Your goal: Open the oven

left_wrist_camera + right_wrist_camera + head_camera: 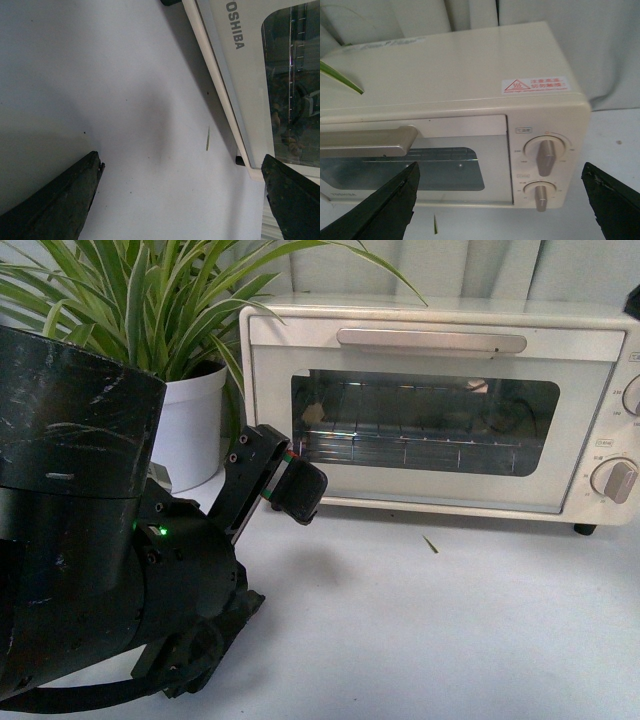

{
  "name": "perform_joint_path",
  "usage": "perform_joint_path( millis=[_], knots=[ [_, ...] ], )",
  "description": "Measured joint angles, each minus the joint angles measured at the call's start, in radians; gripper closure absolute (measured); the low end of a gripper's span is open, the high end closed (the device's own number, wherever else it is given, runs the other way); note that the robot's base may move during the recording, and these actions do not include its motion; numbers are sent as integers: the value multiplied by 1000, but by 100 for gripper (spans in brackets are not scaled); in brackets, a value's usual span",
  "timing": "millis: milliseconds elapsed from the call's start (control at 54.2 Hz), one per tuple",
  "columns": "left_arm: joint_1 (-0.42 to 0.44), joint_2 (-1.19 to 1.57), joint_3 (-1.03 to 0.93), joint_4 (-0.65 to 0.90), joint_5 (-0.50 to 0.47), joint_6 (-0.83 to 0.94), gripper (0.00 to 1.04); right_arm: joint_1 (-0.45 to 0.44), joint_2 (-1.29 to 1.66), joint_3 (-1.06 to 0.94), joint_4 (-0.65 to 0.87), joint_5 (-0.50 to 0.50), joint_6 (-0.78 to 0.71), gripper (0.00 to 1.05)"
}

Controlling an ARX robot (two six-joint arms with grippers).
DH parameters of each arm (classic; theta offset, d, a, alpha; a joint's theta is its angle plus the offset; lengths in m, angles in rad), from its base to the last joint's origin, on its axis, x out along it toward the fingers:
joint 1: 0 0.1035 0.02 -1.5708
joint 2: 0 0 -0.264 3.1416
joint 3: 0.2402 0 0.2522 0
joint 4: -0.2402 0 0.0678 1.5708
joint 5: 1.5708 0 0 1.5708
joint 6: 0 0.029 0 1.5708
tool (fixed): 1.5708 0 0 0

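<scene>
The oven (440,502) sits shut at the back of the surface (420,630), seemingly mid-approach; the left gripper (181,159) and right gripper (500,170) have their fingers spread and empty, so the next move is to clasp the handle (365,142).

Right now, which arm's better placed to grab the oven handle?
Right, probably. The right gripper is open and faces the handle near the oven's top. The left gripper sits low by the door's bottom edge, facing the table.

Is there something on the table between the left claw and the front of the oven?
Only a thin green sliver near the oven; otherwise the table is bare up to the left claw, as the left wrist view shows.
</scene>
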Motion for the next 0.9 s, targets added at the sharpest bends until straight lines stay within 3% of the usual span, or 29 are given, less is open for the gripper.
perform_joint_path(
  millis=[904],
  knots=[
    [32,-16,-12,-7,7,-11,7,96,261,274,-138,84,105,9]
  ],
)
